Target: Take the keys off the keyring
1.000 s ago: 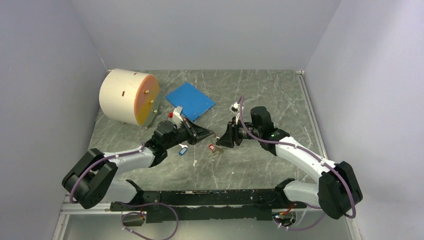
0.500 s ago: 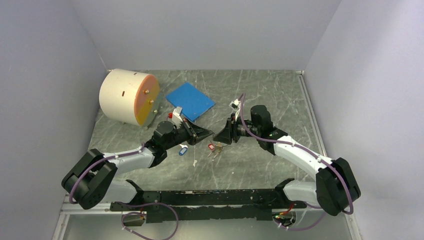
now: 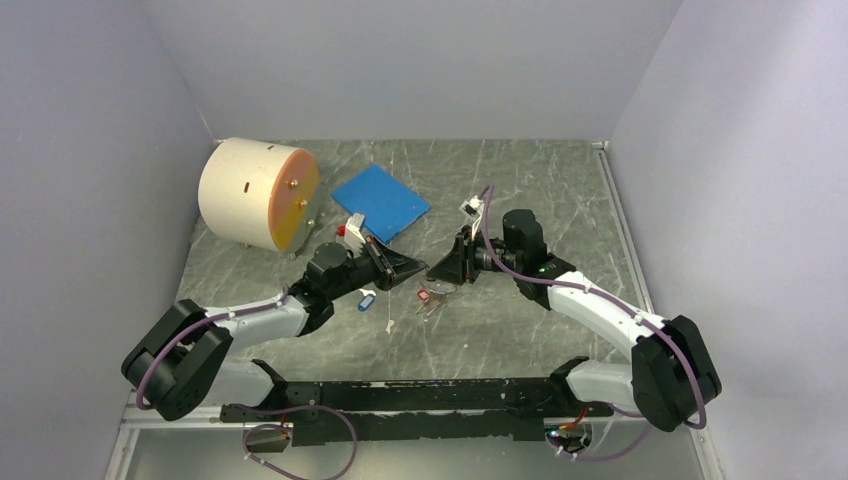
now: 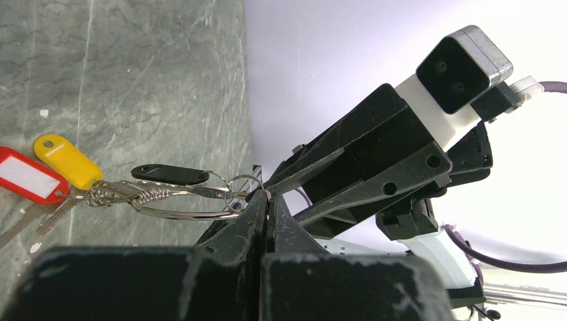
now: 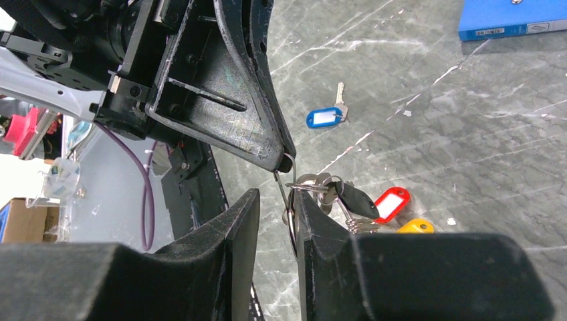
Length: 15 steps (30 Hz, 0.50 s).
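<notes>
My left gripper is shut, pinching the thin silver keyring at its fingertips; in the top view it meets my right gripper tip to tip above the table. The black-headed key and the red-tagged key hang from the ring with a yellow tag. In the right wrist view my right gripper is open a little, and the keyring wire runs between the jaws against the right finger. The black key head and red tag hang beside it.
A key with a small blue-and-white tag lies on the table by my left gripper. A blue square pad and a large cream cylinder on its side sit at the back left. Grey walls close in three sides.
My right gripper has moved a little left and away, up to the tip of my left gripper. The left arm and the hanging keys have hardly moved.
</notes>
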Each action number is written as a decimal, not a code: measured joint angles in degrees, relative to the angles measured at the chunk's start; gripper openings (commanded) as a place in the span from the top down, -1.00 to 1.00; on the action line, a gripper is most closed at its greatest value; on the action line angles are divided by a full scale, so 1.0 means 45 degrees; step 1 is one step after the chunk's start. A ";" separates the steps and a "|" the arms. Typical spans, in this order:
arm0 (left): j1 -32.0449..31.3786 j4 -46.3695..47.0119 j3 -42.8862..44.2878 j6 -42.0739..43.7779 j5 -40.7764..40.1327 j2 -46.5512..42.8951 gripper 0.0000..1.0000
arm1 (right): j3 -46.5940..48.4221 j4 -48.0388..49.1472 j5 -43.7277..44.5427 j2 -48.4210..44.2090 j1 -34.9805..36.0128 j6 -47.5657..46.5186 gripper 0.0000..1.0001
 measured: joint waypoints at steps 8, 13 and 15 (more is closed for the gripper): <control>-0.0024 0.0000 0.0000 0.0000 0.0000 0.0000 0.95 | -0.0005 0.0005 0.0039 0.0049 0.0000 -0.0151 0.52; -0.0024 -0.0015 0.0000 0.0000 -0.0029 0.0000 0.95 | 0.0000 0.0005 0.0049 0.0146 0.0000 -0.0262 0.53; -0.0029 -0.0015 0.0000 0.0000 -0.0039 0.0000 0.95 | -0.0005 0.0010 0.0078 0.0146 0.0015 -0.0325 0.53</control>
